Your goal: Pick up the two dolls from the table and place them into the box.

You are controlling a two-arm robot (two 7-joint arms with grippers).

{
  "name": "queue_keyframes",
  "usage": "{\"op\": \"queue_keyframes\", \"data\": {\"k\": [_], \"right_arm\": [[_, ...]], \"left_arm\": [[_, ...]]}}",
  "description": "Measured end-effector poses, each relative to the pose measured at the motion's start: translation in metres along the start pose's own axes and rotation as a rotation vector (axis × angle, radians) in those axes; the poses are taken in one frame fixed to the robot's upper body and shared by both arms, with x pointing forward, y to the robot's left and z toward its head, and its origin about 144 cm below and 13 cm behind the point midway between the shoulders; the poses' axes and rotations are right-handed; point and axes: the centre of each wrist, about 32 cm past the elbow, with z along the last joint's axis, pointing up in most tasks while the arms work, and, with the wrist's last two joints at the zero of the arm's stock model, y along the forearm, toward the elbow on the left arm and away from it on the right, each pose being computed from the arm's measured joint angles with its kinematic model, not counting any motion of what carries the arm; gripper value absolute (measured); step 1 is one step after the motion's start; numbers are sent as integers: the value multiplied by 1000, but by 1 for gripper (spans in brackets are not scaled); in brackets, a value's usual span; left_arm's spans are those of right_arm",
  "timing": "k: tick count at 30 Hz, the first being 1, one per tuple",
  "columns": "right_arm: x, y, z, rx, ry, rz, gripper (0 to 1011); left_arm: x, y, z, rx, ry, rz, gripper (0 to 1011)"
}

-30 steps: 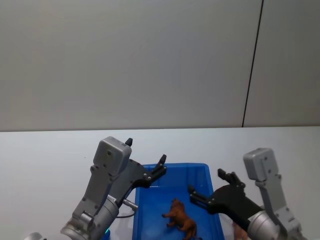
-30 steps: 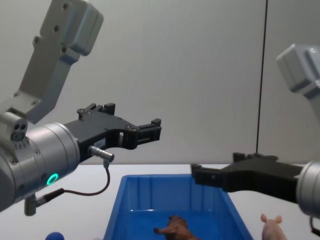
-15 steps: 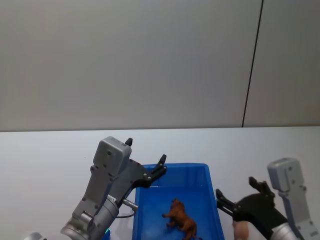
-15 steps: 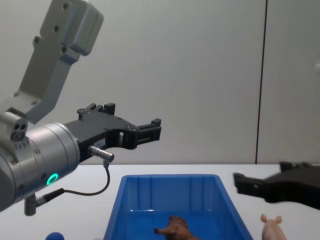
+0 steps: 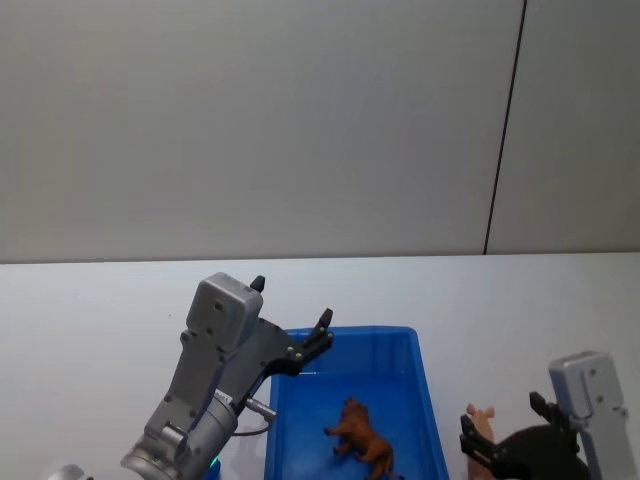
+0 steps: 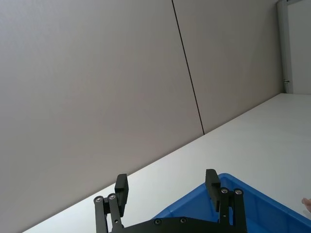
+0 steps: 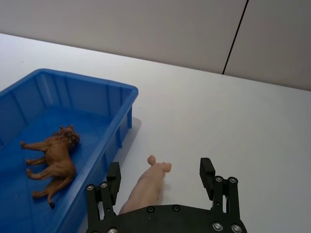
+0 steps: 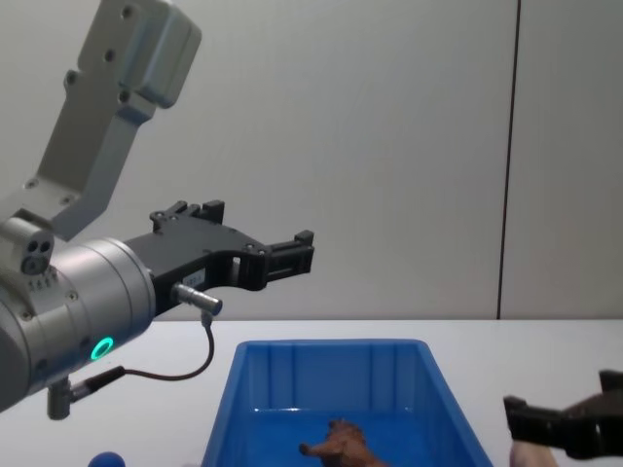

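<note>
The shaggy brown doll (image 5: 362,441) lies inside the blue box (image 5: 350,331), also seen as the brown doll (image 7: 53,158) in the right wrist view. The pale pink doll (image 7: 146,182) lies on the white table (image 7: 233,126) just outside the box's right wall (image 7: 119,126). My right gripper (image 7: 160,166) hangs low over the pink doll, open, a finger on either side of it and not touching. In the head view the right gripper (image 5: 500,414) sits by the pink doll (image 5: 478,418). My left gripper (image 5: 292,302) stays raised and open above the box's far left corner.
A small blue round object (image 8: 102,459) shows at the chest view's lower left edge. White tabletop stretches behind and to the right of the box. A grey wall with a dark vertical seam (image 5: 503,130) stands behind the table.
My right gripper has moved right, off the box, and come down around the pink doll. The left arm and the brown doll have not moved.
</note>
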Motion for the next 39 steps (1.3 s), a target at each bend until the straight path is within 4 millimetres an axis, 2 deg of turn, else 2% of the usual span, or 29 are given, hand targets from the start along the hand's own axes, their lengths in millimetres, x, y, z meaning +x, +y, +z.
{"op": "queue_keyframes", "data": {"k": [15,19,23,26,29,30,36,39], "right_arm": [[-7,2,-21,-56,-19,9,994],[-8,4,-25,-72,-22,15,926],[-9,7,-31,-90,-21,17,792],[-10,8,-35,-102,-19,17,739],[-11,9,-38,-109,-17,13,600],[-11,9,-38,-110,-17,12,600],[-11,10,-42,-113,-15,-3,403],[-11,10,-43,-110,-15,-8,358]], "left_arm": [[0,0,0,0,0,0,1003],[0,0,0,0,0,0,1003],[0,0,0,0,0,0,1003],[0,0,0,0,0,0,1003],[0,0,0,0,0,0,1003],[0,0,0,0,0,0,1003],[0,0,0,0,0,0,1003],[0,0,0,0,0,0,1003]]}}
